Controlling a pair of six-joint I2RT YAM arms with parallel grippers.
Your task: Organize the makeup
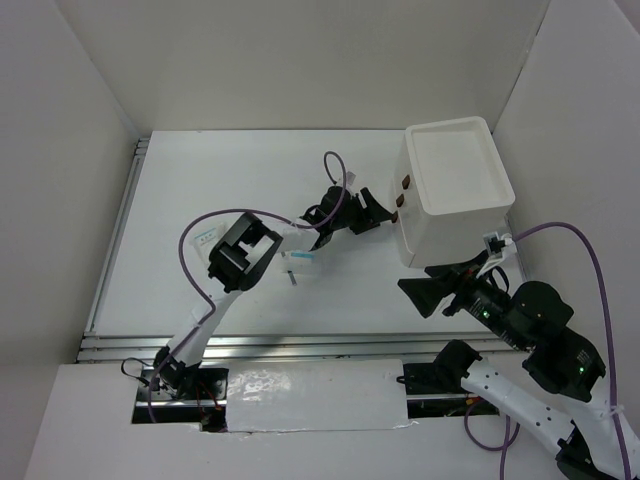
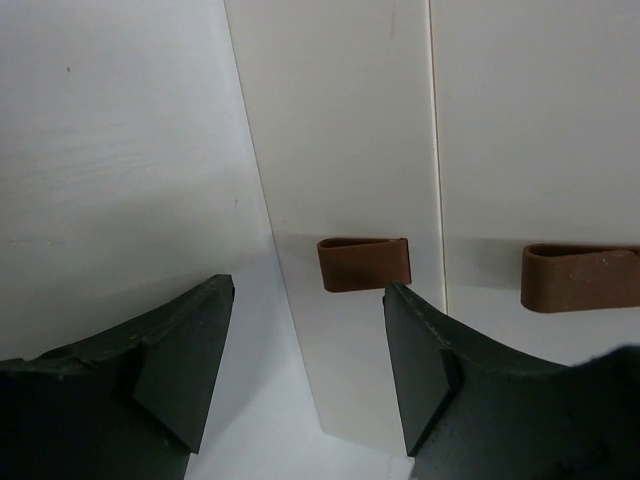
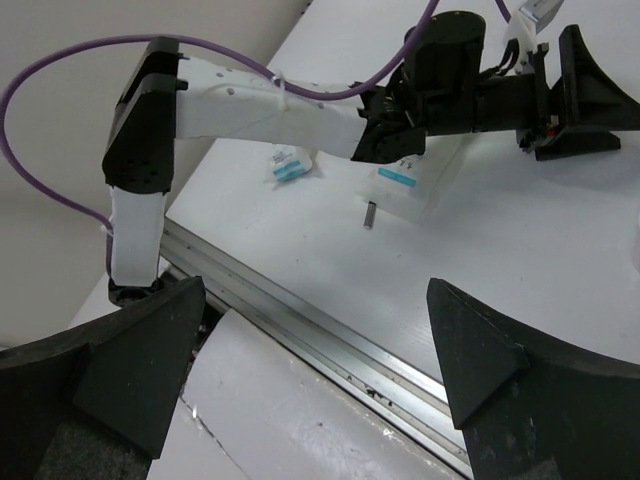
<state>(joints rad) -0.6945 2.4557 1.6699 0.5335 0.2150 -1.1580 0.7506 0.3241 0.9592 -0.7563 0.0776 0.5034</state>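
Note:
Two white-and-light-blue makeup packets lie on the table. One (image 1: 208, 238) (image 3: 290, 165) is at the left, the other (image 1: 298, 262) (image 3: 400, 185) lies partly under my left arm. A short dark stick (image 3: 369, 215) lies beside the second packet. My left gripper (image 1: 366, 212) (image 2: 308, 300) is open and empty, facing the front of the white drawer box (image 1: 455, 190). The box's brown handle (image 2: 365, 263) sits just beyond its fingertips, and another handle (image 2: 580, 277) is to the right. My right gripper (image 1: 425, 290) (image 3: 315, 300) stands open and empty over the table's near edge.
The drawer box stands at the back right with three brown handles on its left face (image 1: 400, 200). An aluminium rail (image 3: 330, 325) runs along the near table edge. White walls close in the sides and back. A purple cable (image 1: 215, 215) loops over the left arm.

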